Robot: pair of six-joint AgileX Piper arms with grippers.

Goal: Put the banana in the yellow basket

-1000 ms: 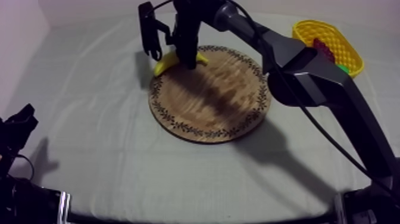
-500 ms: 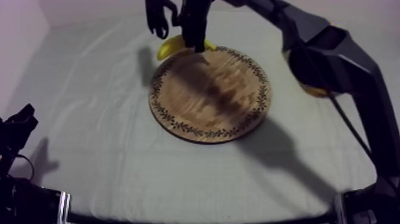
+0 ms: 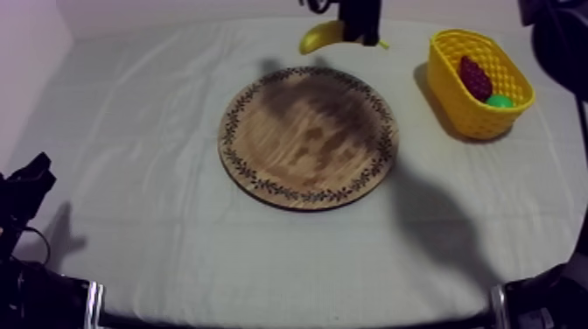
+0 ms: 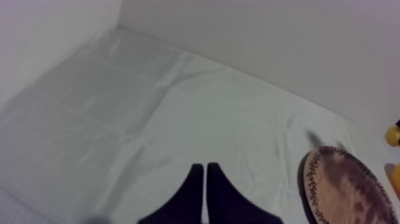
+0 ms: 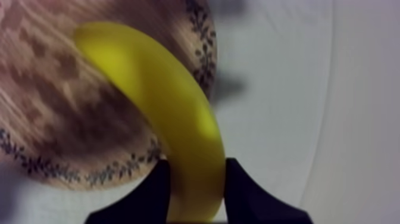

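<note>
Starting w/ the counter: nothing lying on it has shifted vs. a sec ago. The wooden board sits mid-counter and is now bare. A sec ago the banana lay at its far rim w/ the right arm stooped over it; that arm has since swung up and away, so the board's whole face shows. The yellow basket stands at the far right, well apart from the board, w/ a dark red fruit and a green one already inside. The banana hangs in the air just beyond the board's far rim, not yet near the basket. The right gripper is clamped round one end of it, a finger on each side. The left gripper is parked at its own side, fingers pressed together, holding nothing. Judgement: pick-up looks done and the lift clean. Carrying it across to the basket is the step in hand; the drop isn't made yet.
</note>
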